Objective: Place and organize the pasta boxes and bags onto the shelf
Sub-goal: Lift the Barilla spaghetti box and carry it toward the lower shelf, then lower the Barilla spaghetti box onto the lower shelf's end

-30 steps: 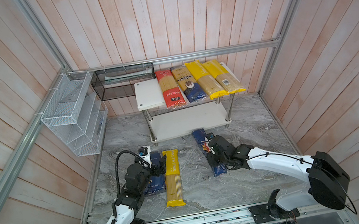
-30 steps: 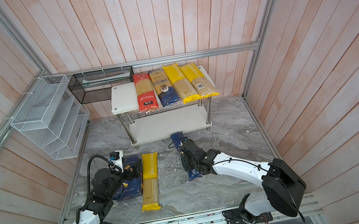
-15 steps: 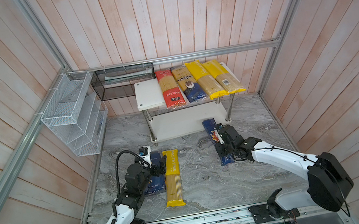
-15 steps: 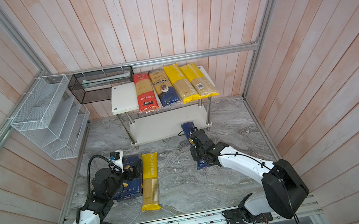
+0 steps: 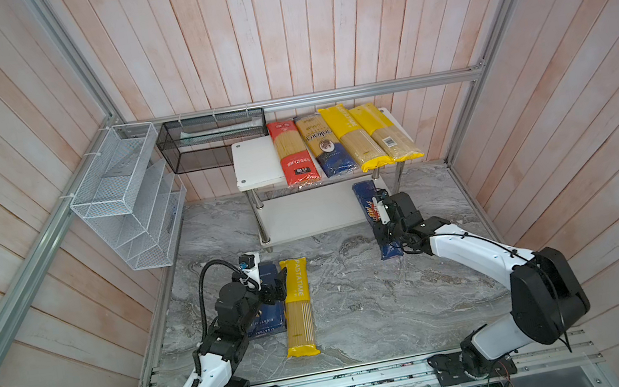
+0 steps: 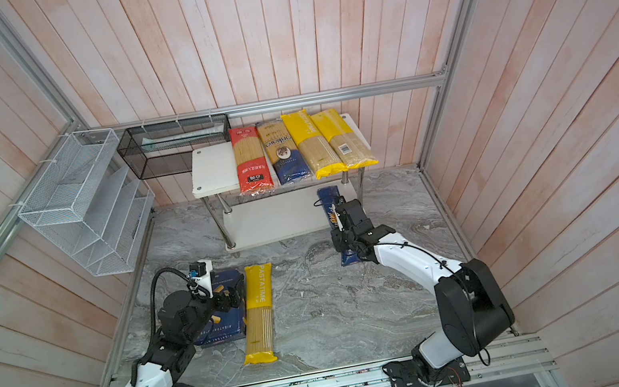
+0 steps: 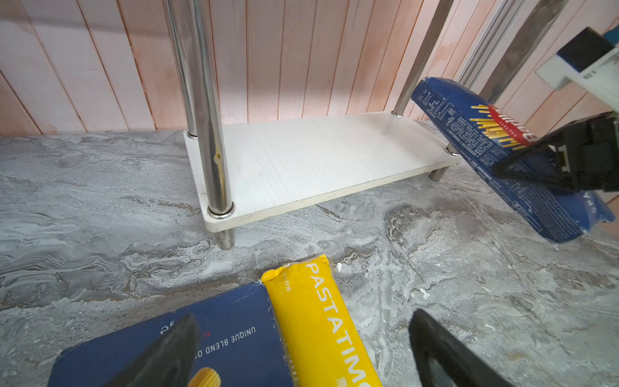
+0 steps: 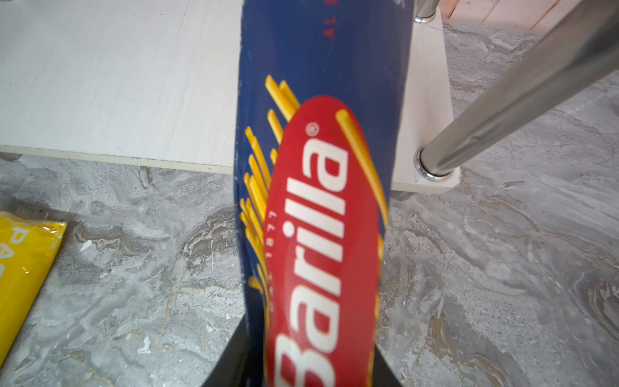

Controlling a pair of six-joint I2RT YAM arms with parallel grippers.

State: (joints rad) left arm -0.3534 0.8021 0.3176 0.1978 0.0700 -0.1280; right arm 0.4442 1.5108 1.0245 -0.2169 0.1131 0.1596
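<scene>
While right tool [image 5: 383,221] clamps it, spaghetti box [image 5: 363,194] juts forward

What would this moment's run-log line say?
right pincer: shut on narrow Barilla box, tilted, end over shelf's lower board | left pincer: open above rigatoni box | floor: yellow bag | top board: four bags

Top views look down; wrist views share the shelf [image 7: 301,160].

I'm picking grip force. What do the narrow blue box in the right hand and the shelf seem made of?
Narrow blue box: likely printed cardboard, slight sheen, crumpled end. Shelf boards: matte white with faint grain, probably laminate; posts mirror-bright, likely chromed metal.
</scene>
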